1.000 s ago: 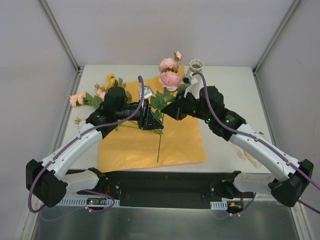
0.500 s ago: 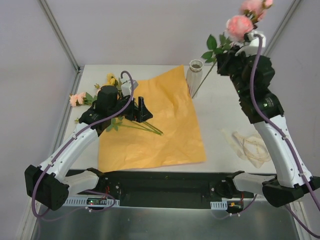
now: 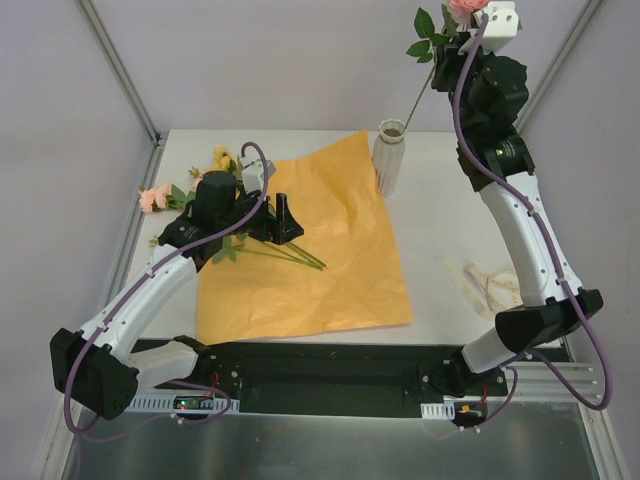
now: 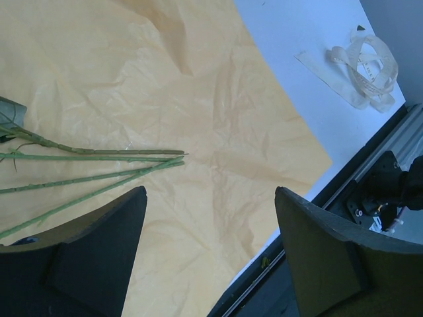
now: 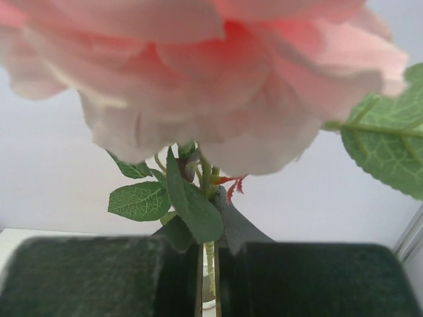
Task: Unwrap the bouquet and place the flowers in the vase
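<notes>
Right jaws, rose (image 5: 198, 66) higher over vase (image 3: 389, 160)

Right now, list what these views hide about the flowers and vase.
- Rose head: top view, cut by the upper edge.
- Stem tip at the vase mouth: top view too small to tell if inside; right wrist view, right jaws hide it.
- Loose flowers: top view, left arm covers part; left wrist view shows only stems.
</notes>
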You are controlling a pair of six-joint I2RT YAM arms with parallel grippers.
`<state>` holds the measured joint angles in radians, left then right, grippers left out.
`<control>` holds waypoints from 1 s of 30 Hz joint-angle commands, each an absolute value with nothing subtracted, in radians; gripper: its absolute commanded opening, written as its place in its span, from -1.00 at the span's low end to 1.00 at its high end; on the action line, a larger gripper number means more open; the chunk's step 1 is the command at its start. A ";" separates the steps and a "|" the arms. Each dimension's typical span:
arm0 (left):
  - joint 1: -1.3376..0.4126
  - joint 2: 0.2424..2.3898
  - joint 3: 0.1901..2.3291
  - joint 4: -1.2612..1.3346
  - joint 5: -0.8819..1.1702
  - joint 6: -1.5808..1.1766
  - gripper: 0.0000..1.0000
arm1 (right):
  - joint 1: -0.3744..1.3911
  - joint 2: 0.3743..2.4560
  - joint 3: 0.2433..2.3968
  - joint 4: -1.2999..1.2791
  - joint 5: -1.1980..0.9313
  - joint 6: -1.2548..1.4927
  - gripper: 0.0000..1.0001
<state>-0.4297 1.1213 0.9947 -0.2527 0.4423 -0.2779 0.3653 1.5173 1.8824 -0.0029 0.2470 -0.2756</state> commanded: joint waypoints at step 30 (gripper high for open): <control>-0.416 1.164 1.043 -0.262 0.448 -0.248 0.56 | 0.353 1.675 1.830 0.161 0.199 -0.278 -0.90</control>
